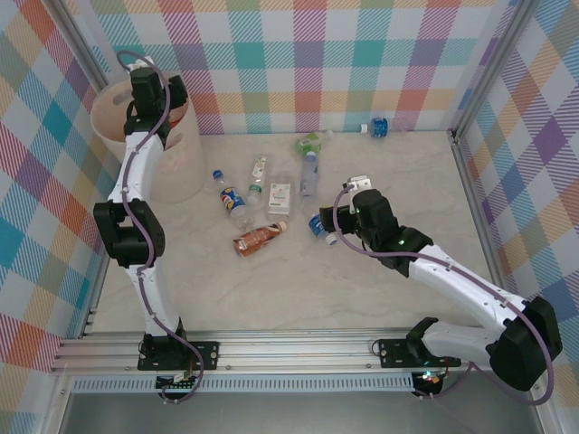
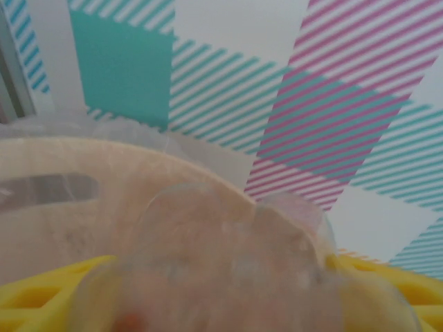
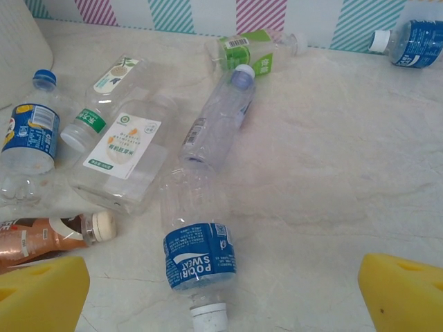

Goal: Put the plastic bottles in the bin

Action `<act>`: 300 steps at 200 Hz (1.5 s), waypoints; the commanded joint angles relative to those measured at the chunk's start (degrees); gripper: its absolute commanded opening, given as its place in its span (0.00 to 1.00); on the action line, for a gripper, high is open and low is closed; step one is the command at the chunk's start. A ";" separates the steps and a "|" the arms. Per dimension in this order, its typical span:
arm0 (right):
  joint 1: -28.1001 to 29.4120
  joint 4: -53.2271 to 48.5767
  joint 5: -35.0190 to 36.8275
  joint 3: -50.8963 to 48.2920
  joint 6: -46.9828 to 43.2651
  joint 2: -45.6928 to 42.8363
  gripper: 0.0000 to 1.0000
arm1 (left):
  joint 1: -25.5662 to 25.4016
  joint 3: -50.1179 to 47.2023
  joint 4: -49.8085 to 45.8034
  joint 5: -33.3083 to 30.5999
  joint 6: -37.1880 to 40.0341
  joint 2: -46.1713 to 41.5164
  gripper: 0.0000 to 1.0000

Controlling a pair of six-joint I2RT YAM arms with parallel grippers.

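Top external view: two arms are bolted at the near edge of a pale marbled table (image 1: 362, 298) walled in plaid cloth.
Left arm (image 1: 136, 190): reaches far and left, its elbow near the table's left edge, forearm rising to put the wrist over the bin's opening.
Left gripper (image 1: 152, 95): its yellow pads (image 2: 48, 290) sit either side of a blurred clear bottle (image 2: 228, 263) right up against the lens. I cannot tell whether the bottle is clamped or loose.
Bin (image 1: 181, 154): round beige basket in the far left corner, with an oval handle hole (image 2: 48, 190) under the rim.
Right arm (image 1: 461, 289): low, angled from the near right towards the table's middle.
Right gripper (image 3: 225, 297): spread wide and holding nothing.
Pocari Sweat bottle (image 3: 199, 256): lies just ahead of the right gripper, white cap towards it, untouched.
Other bottles on the table: a brown drink bottle (image 3: 41, 235) to the left; a flat white-labelled bottle (image 3: 124, 149); a blue-capped bottle (image 3: 31, 135); a pale-capped clear bottle (image 3: 218, 121); a green-labelled bottle (image 3: 256, 50) farther off; a blue-labelled bottle (image 3: 415, 41) by the far wall.
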 commanded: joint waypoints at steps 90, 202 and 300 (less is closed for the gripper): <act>0.15 1.40 -1.23 0.54 0.14 0.40 1.00 | 1.26 6.90 -5.10 5.57 -6.53 -4.06 0.93; 0.21 1.88 -0.13 0.18 5.10 0.18 1.00 | -0.42 6.49 -18.13 7.40 -16.07 -15.03 1.00; 0.17 3.56 1.84 -3.41 9.99 -3.03 1.00 | -16.82 -22.25 -20.01 -5.32 -26.71 -37.67 1.00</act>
